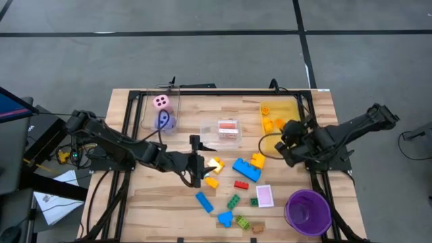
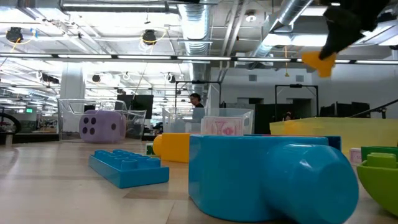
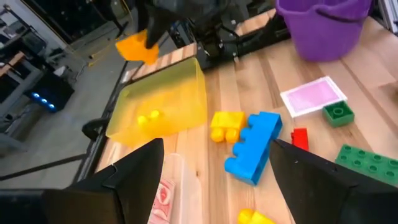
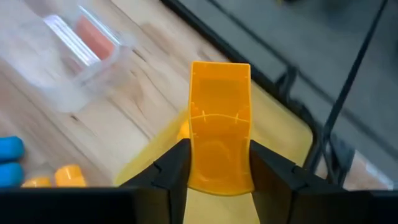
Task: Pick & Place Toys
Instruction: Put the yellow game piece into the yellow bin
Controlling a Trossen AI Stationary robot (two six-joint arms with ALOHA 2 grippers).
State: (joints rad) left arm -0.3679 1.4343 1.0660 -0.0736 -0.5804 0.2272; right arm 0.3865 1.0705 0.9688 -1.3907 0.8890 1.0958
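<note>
right pincer (image 4: 219, 163) grips orange brick (image 4: 219, 124) over yellow bin (image 1: 283, 108) | left pincer (image 3: 214, 168) open

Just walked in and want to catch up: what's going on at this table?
The right gripper holds an orange brick in the air above the yellow bin. The left gripper is open, high over the loose bricks mid-table near a small yellow brick. More bricks, a pink card and a purple cup lie nearby.
</note>
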